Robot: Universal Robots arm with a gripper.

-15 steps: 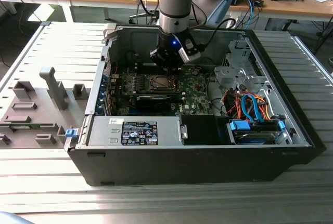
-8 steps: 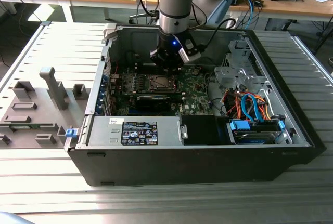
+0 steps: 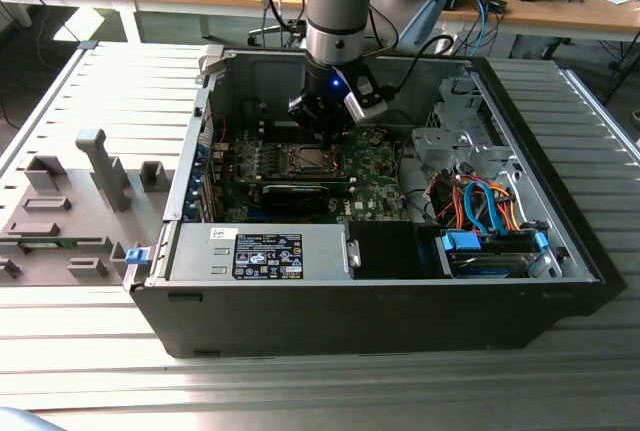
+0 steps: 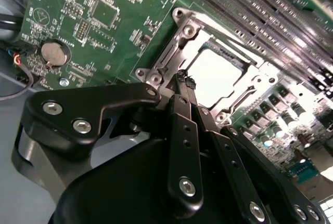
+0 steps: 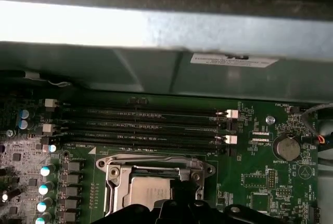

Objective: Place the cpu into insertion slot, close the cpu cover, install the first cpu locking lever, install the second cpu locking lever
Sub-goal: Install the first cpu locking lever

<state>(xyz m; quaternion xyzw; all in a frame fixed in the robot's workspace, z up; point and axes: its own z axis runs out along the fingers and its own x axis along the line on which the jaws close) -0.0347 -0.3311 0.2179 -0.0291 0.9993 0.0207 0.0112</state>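
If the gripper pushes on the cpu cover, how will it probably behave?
The cpu cover looks like thin stamped metal, so probably stiff but slightly springy. Lying flat around the cpu, it likely won't slide. The gripper tips sit at its edge.

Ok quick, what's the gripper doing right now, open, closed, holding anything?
Gripper: closed, fingertips together with nothing between them, poised just over the cpu cover beside the cpu seated in the insertion slot.
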